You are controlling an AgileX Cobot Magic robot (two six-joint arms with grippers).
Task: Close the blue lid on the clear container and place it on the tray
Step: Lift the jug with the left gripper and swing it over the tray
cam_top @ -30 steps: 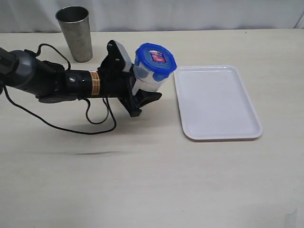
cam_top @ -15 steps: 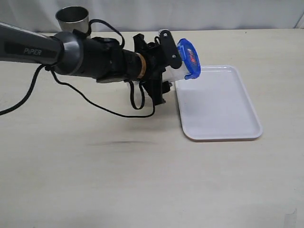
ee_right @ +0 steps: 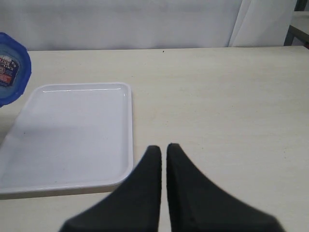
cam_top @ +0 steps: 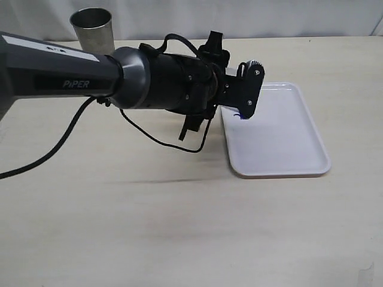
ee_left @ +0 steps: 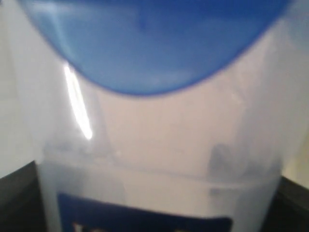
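My left gripper (cam_top: 243,98) holds the clear container (ee_left: 159,140), which fills the left wrist view with the blue lid (ee_left: 154,43) on its end. In the exterior view the arm and gripper hide almost all of the container; only a sliver of blue lid (cam_top: 239,114) shows above the left edge of the white tray (cam_top: 281,137). The right wrist view shows the blue lid (ee_right: 10,67) with its sticker hanging over the tray (ee_right: 72,135). My right gripper (ee_right: 164,147) is shut and empty, over bare table beside the tray.
A grey metal cup (cam_top: 94,27) stands at the back left of the table, behind the left arm. The arm's black cable (cam_top: 149,136) hangs low over the table in front of the arm.
The left arm has swung right with the lidded container, from beside the metal cup to the tray's left edge. The container has turned away behind the gripper.
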